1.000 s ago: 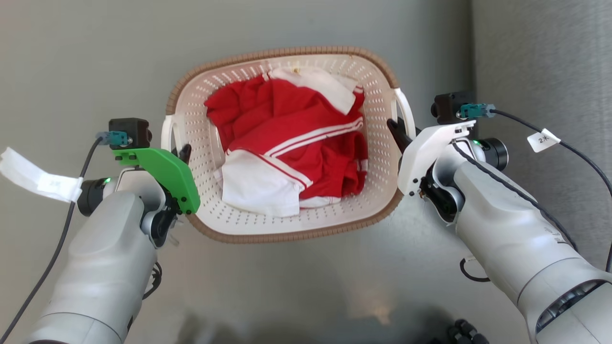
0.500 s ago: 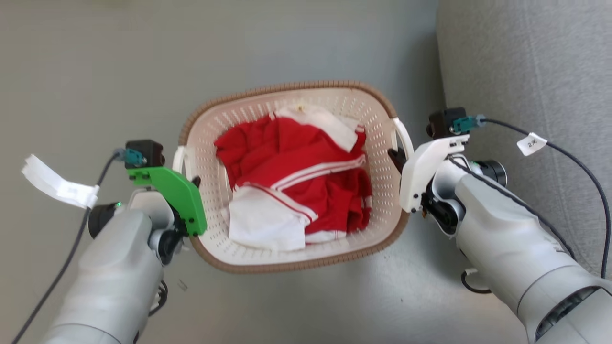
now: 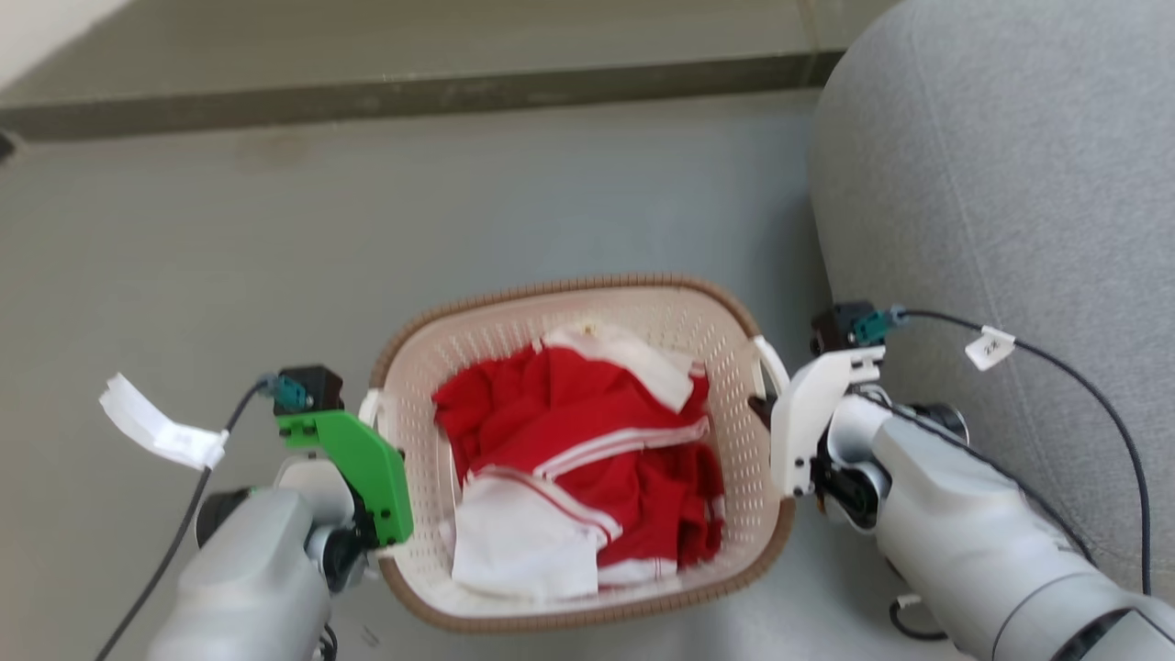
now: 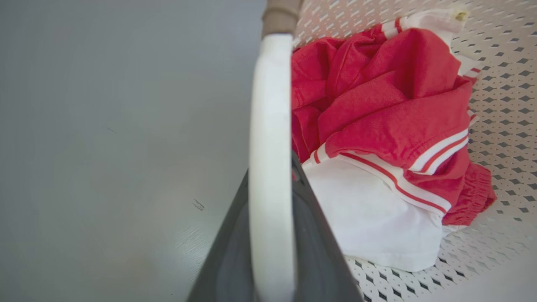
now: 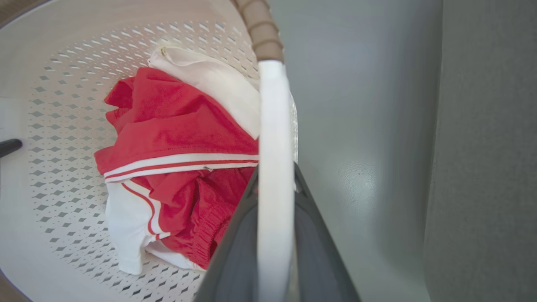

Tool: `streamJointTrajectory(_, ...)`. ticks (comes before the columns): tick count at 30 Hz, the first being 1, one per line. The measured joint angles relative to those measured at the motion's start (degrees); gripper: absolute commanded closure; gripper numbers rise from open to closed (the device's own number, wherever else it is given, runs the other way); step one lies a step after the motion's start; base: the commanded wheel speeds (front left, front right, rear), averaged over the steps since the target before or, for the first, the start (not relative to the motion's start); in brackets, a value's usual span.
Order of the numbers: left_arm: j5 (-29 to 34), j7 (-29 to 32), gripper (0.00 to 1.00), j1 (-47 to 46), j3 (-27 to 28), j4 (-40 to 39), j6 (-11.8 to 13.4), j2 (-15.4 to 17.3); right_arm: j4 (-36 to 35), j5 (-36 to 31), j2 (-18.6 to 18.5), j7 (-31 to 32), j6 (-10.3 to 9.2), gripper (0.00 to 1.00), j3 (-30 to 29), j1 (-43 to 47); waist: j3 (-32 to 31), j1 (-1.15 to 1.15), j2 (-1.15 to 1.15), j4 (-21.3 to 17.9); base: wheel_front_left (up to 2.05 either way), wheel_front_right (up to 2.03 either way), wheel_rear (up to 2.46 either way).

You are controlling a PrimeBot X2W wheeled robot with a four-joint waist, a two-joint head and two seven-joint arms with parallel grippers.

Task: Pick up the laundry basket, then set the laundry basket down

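Floor [image 3: 229,248] grey, glossy; grey sofa [image 3: 991,184] beside laundry basket [image 3: 643,321].

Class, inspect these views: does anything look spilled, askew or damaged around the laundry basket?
Nothing stands out. The laundry basket looks intact, the red and white clothes lie wholly inside it, and the left hand and right hand each grip a white handle.

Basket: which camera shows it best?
Head view: whole basket, brown rim, both handles, clothes inside. The left wrist view shows the left handle close up, a bit of rim and some perforated wall; the right wrist view shows the right handle likewise.
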Motion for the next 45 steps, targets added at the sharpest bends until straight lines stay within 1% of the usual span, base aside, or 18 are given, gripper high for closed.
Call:
streamJointTrajectory(10, -1.7, 2.9, 1.0, 4.0, -1.4, 1.4, 0.0, -0.8, 0.3, 2.1, 0.1, 3.2, -0.01, 1.0, 1.5, 4.8, -7.6, 0.0, 0.0, -0.3, 0.0, 0.0, 0.0)
streamJointTrajectory(17, -2.3, 4.3, 1.0, 4.4, -2.0, 1.5, 0.0, -0.8, 0.3, 3.4, -0.1, 5.2, -0.01, 1.0, 2.2, 4.9, -10.5, 0.0, 0.0, -0.7, 0.0, 0.0, 0.0)
streamJointTrajectory(30, -4.0, 6.4, 1.0, 4.4, -3.0, 1.5, 0.0, -0.8, 0.3, 4.4, -0.3, 6.9, -0.01, 1.0, 3.2, 4.9, -10.6, 0.0, 0.0, -1.1, 0.0, 0.0, 0.0)
streamJointTrajectory(45, -4.7, 7.0, 1.0, 4.4, -3.4, 1.5, 0.0, -0.6, 0.3, 5.4, -0.4, 7.8, -0.09, 1.0, 3.9, 4.9, -9.6, 0.0, 0.0, -1.4, 0.0, 0.0, 0.0)
